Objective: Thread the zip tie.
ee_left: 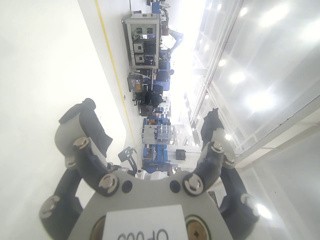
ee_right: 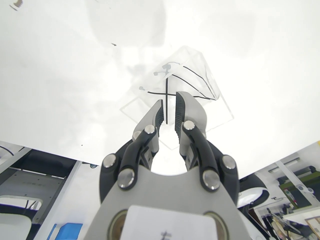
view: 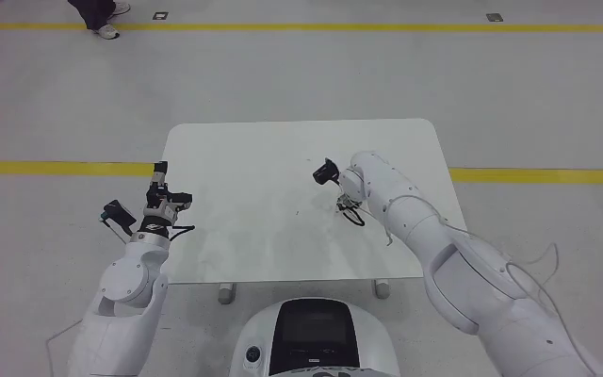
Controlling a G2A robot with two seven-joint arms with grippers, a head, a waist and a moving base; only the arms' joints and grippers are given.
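A thin black zip tie (ee_right: 166, 88) rises from a clear plastic stand (ee_right: 200, 58) on the white table (view: 283, 151). Further black strands cross inside the stand. My right gripper (ee_right: 169, 97) is over the stand, its jaws narrowly open. The tie's free end lies between the jaws, touching neither pad, with a small gap on each side. From above, the right gripper (view: 349, 205) is at the table's middle right, with a black tie loop (view: 355, 218) beneath it. My left gripper (ee_left: 150, 109) is held wide open at the table's left edge (view: 171, 185), raised, with nothing in it.
A small metal piece (ee_right: 17, 2) lies on the table away from the stand. A few dark specks mark the tabletop. The table's left and far parts are bare white surface. Yellow floor lines run past both sides of the table.
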